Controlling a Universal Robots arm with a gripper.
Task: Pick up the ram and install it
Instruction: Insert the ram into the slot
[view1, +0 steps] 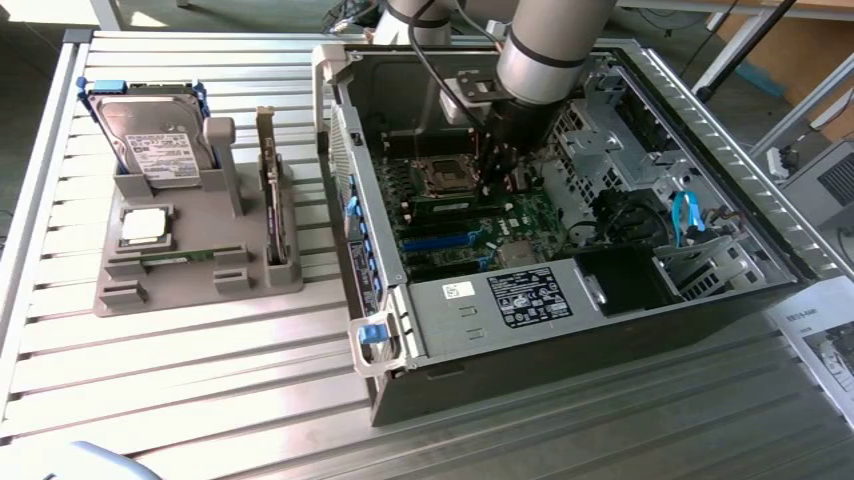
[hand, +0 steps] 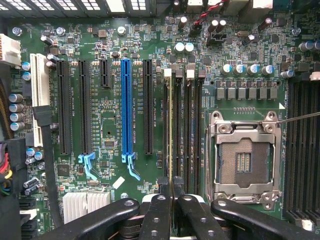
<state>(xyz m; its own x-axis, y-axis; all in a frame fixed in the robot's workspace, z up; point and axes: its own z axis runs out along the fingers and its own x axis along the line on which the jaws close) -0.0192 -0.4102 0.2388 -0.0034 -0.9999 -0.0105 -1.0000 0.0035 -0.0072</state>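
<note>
Open grey steel computer case (view1: 467, 310) on slatted tabletop (view1: 200, 380). Wrist view: green motherboard (hand: 110, 115); thin green ram stick (hand: 170, 125) edge-on among black memory slots (hand: 190, 130), beside silver CPU socket (hand: 244, 160). Jaws pinch its near end. Seated or not: can't tell. Suggest keeping it plumb, pressing evenly. Exterior view adds grey parts holder (view1: 187, 270), close beside case.

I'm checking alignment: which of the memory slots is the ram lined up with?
The end slot, right beside the nearest expansion slot and farthest of its group from the CPU socket. The gripper holds the ram edge-on along it.
</note>
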